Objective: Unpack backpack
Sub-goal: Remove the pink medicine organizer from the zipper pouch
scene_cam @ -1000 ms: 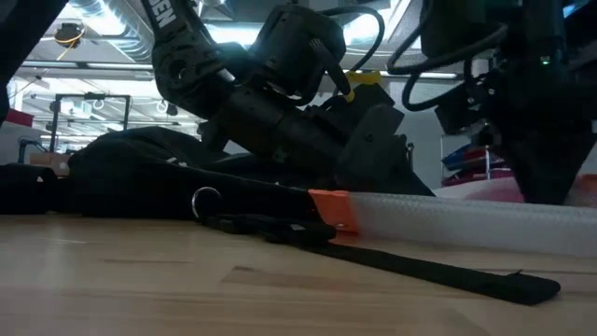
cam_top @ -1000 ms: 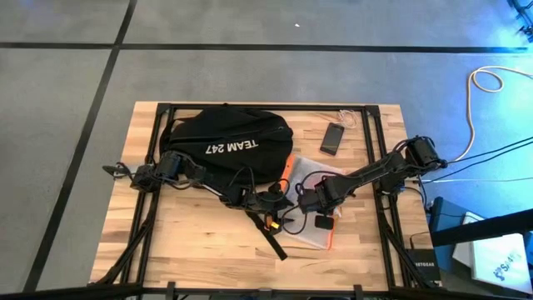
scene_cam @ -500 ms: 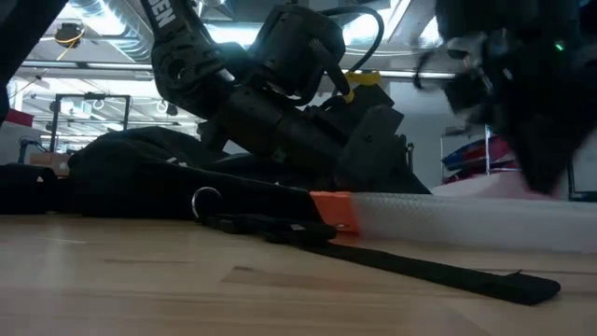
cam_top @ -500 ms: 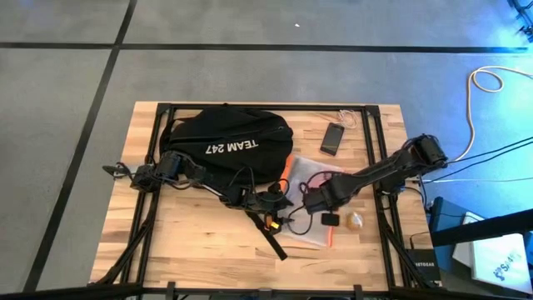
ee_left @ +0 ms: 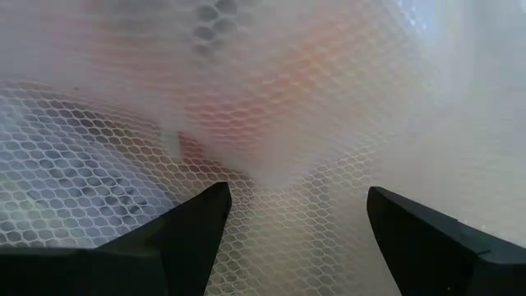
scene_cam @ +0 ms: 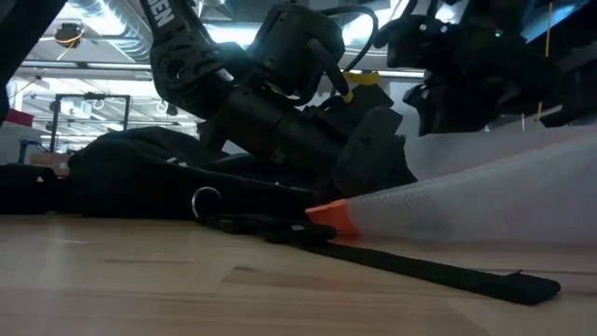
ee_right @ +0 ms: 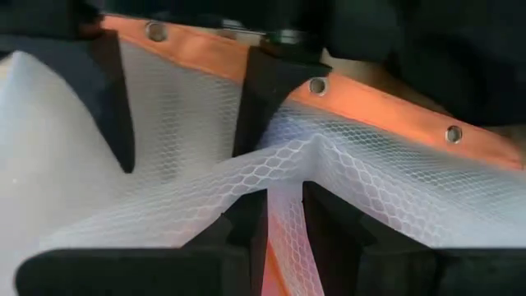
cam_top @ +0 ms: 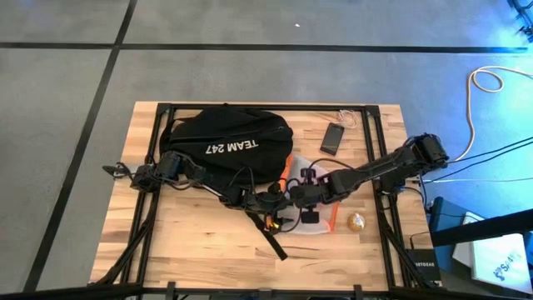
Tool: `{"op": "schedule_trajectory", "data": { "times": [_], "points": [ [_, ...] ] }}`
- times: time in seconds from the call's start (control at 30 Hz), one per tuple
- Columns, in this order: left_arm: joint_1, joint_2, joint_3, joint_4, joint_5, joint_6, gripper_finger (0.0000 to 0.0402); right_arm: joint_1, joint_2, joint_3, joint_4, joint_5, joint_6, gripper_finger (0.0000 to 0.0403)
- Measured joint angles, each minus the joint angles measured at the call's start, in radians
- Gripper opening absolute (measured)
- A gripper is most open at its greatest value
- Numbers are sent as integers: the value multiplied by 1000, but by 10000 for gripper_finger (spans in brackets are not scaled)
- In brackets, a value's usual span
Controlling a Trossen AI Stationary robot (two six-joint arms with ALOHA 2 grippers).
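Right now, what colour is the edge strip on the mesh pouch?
Orange, with small metal rivets, on the translucent white honeycomb mesh pouch; clearest in the right wrist view.

A light butcher-block wooden table (cam_top: 191, 250) is standing on a grey concrete floor (cam_top: 75, 83) crossed by dark lines. A pale coiled cable (cam_top: 483, 83) is lying on the floor to the right, bathed in blue light. In the low view, bright ceiling lights (scene_cam: 112, 42) are glowing beyond a metal rack (scene_cam: 75, 117).
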Motion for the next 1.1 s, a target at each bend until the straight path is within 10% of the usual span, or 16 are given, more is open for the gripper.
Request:
{"op": "schedule_trajectory", "data": {
  "times": [0.43,0.83,1.1],
  "points": [
    [0,0,0,0,0,0,280,-3,-25,0,-337,2,258,74],
    [0,0,0,0,1,0,280,36,-89,0,-574,-57,278,233],
    [0,0,0,0,2,0,280,172,-92,-1,-654,-119,424,257]
  ]
}}
